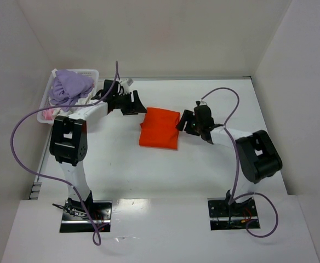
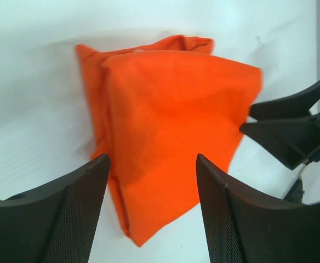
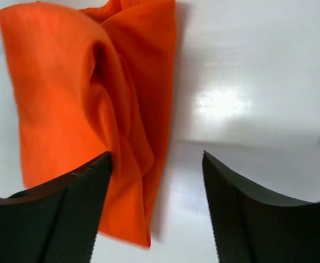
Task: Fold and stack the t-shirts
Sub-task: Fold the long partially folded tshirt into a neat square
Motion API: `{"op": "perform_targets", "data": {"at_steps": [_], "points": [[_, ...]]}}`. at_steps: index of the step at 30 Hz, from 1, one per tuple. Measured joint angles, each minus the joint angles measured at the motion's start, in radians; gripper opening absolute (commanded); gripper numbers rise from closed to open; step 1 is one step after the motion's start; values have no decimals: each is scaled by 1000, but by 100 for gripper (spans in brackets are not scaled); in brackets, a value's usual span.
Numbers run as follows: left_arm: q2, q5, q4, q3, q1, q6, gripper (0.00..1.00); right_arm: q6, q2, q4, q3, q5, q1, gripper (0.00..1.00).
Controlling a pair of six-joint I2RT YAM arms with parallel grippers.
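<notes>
The orange t-shirt lies folded into a compact, nearly square packet at the middle of the white bench, between the two arms. The left end effector hovers at its far left corner and the right end effector just beside its right edge. Both have their jaws spread wide and hold nothing. The cloth looks light, soft and limp. The right wrist view shows loose layers bulging and creased along one edge, so the fold will likely slump or open if lifted by a single ply. A sound hold would pinch all layers together at a folded edge or corner, ideally from two sides at once. The smooth bench may let the packet slide when pushed. From above the packet is only slightly longer from far to near than across, and it is turned a little, with the far edge leaning toward the right. Which end holds the collar cannot be told. A white basket with lavender cloth sits at the far left, well apart.
</notes>
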Motion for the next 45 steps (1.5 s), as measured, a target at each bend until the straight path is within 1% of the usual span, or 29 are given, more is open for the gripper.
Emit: {"op": "perform_targets", "data": {"at_steps": [1,2,4,5,8,9,12,13,16,18,19,25,31,33,35,40,45], "points": [[0,8,-11,16,-8,11,72,13,-39,3,-36,1,0,67],[0,15,-19,28,-17,17,72,23,-78,5,-66,1,0,60],[0,31,-39,63,-42,37,72,44,-145,14,-108,0,-1,56],[0,38,-49,80,-57,43,72,52,-172,20,-122,0,-2,50],[9,60,-78,144,-114,66,72,67,-210,36,-135,-2,-3,41],[18,66,-83,172,-137,71,72,71,-210,44,-135,-3,-3,36],[55,67,-85,234,-196,87,72,78,-202,49,-136,-5,-3,36],[68,66,-86,246,-214,88,72,78,-196,54,-136,-6,-3,35],[103,59,-85,251,-247,86,72,77,-153,71,-135,-8,-4,35],[130,46,-85,251,-251,83,72,74,-114,71,-133,-12,-4,36],[142,35,-84,251,-249,83,72,73,-92,71,-131,-17,-4,39],[188,-16,-61,248,-245,80,72,61,0,71,-110,-43,-4,40],[198,-44,-26,249,-253,80,72,52,5,79,-84,-56,-4,41],[208,-47,-19,251,-254,80,72,51,5,81,-79,-59,-4,45],[221,-48,-17,251,-254,80,72,50,5,90,-77,-62,-4,47],[238,-50,-18,251,-255,80,72,47,8,101,-71,-79,-4,47],[240,-50,-22,255,-255,81,74,45,54,121,-29,-113,-4,47]]}}
